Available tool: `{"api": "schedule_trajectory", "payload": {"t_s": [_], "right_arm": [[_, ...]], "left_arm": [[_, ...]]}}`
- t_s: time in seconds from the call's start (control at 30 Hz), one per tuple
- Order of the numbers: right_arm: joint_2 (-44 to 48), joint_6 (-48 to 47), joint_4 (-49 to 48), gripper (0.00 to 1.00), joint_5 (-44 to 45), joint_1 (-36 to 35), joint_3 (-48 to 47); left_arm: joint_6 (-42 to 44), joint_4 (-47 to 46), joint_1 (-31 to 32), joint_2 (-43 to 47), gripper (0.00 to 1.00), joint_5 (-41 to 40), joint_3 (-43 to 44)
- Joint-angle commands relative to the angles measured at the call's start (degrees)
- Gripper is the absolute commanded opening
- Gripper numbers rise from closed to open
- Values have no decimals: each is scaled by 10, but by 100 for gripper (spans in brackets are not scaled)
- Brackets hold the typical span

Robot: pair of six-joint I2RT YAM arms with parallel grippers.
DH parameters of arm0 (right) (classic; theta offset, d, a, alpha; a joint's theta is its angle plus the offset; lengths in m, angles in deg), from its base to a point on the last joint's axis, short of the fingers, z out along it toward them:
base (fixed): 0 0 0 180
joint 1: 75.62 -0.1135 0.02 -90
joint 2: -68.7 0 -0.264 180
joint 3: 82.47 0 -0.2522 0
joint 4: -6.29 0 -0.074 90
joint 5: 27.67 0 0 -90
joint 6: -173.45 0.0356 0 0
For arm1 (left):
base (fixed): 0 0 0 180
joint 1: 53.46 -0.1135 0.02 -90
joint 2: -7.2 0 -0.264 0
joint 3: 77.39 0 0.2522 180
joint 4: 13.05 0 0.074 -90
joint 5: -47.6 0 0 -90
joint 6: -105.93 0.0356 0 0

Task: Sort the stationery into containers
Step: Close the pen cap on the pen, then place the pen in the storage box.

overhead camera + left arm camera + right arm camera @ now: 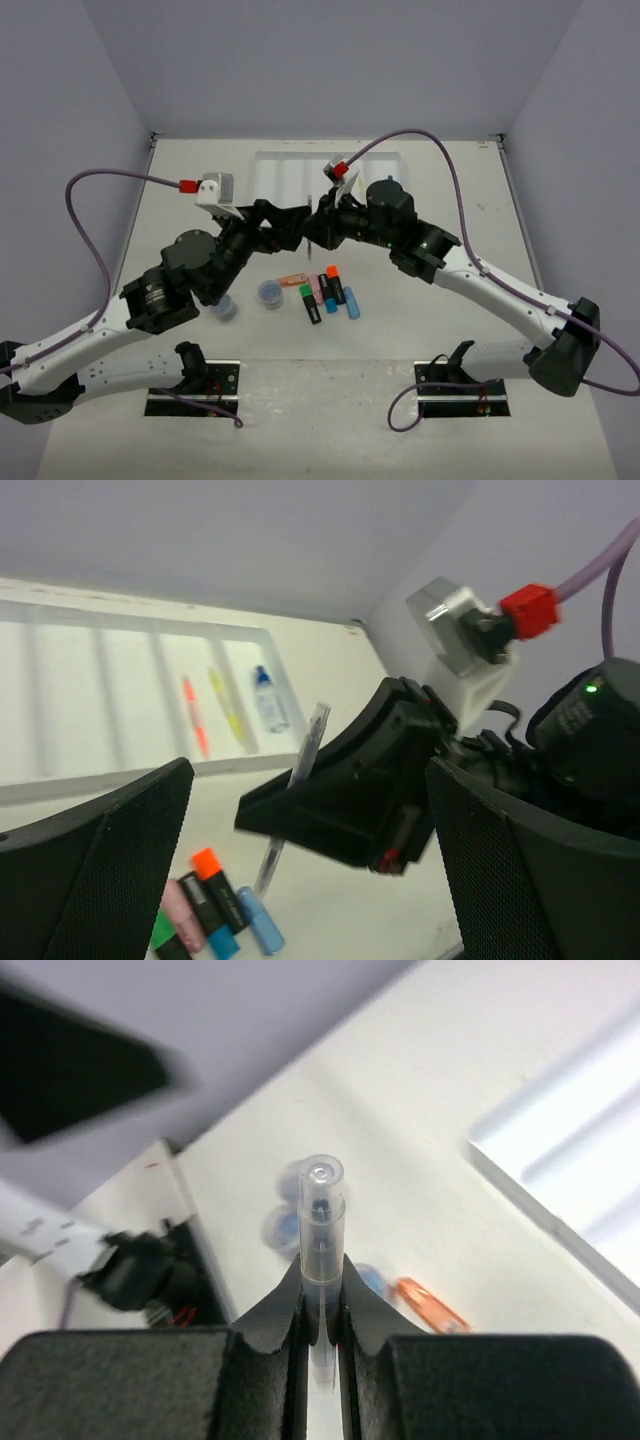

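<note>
Right pincer (322, 1295) clamps the clear pen (322, 1215), barrel jutting beyond it.

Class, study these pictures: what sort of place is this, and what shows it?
Probably a robotics lab test cell: a left arm and right arm bolted to a white table, plain walls boxing it in, and highlighters laid out near a sorting tray.

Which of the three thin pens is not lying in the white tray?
The clear pen, clamped in the right gripper; the red pen and the yellow pen lie in the tray.
</note>
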Motion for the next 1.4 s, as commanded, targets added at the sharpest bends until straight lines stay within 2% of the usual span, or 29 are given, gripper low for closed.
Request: {"api": "schedule_trajectory", "payload": {"t_s": [0.0, 0.1, 0.27, 0.33, 0.43, 0.6, 0.63, 0.7, 0.8, 0.87, 0.97, 1.07, 1.13, 1.17, 1.3, 1.37], "right_arm": [[-116, 75, 44, 0, 100, 112, -58], [-225, 49, 166, 0, 160, 145, -186], [-487, 19, 370, 1, 247, 205, -518], [-551, 12, 403, 6, 253, 219, -594], [-593, 6, 415, 8, 253, 232, -630], [-591, 4, 393, 9, 242, 238, -594], [-589, 4, 389, 12, 238, 238, -586], [-585, 4, 387, 29, 237, 238, -573], [-571, 5, 390, 42, 233, 238, -568], [-543, 4, 391, 57, 230, 238, -564], [-507, 1, 393, 58, 230, 236, -548], [-431, -7, 387, 56, 227, 218, -491], [-331, -10, 360, 55, 222, 194, -352], [-294, -8, 351, 55, 219, 186, -319], [-129, 42, 301, 50, 238, 102, -65], [-101, 68, 305, 46, 247, 75, -17]], "left_arm": [[-29, 177, 4, 54, 100, -212, 54], [-10, 182, 4, 91, 100, -233, 17], [-8, 272, 4, 118, 100, -187, 4], [-8, 309, 4, 117, 100, -178, 1], [-18, 348, 4, 119, 100, -179, -12], [-38, 372, 4, 145, 100, -202, -51], [-40, 370, 4, 152, 100, -203, -57], [-38, 361, 4, 162, 100, -201, -69], [-37, 357, 4, 164, 100, -205, -74], [-35, 355, 4, 160, 100, -207, -75], [-38, 354, 4, 156, 100, -215, -81], [-46, 351, 4, 157, 100, -219, -86], [-51, 347, 4, 157, 100, -224, -91], [-52, 347, 4, 155, 100, -225, -90], [-50, 344, 4, 132, 100, -223, -92], [-47, 346, 3, 121, 100, -220, -91]]}}
